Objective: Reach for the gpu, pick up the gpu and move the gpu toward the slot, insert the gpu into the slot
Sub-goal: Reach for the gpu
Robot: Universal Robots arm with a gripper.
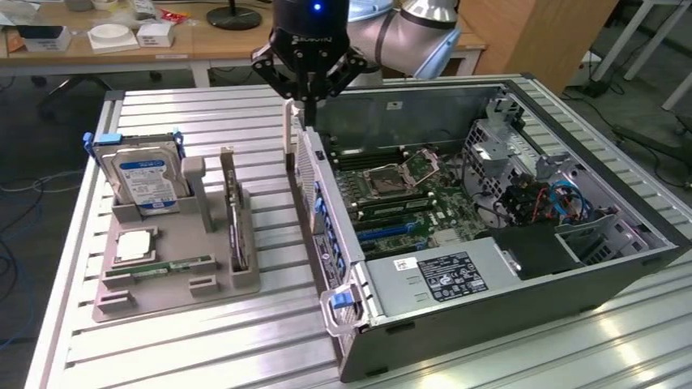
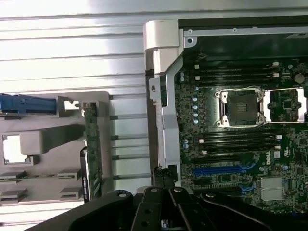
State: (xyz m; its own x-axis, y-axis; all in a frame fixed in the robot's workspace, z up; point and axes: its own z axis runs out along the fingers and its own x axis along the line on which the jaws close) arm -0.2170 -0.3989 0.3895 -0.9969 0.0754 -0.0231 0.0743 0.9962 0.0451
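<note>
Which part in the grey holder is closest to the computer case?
The gpu, the thin dark card on edge; the hard drive, CPU and memory stick sit farther off.

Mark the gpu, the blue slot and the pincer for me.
gpu (image 1: 235, 219), exterior view, mid-length of the upright card.
slot (image 2: 219, 170), wrist view, middle of the blue connector.
pincer (image 1: 306, 104), exterior view, between the closed fingertips.

The bench (image 1: 194, 356) is ribbed, pale brushed metal. The holder (image 1: 151, 296) looks matt grey plastic. The case (image 1: 519, 300) is dark painted metal; the slot (image 2: 216, 170) is glossy blue plastic.
</note>
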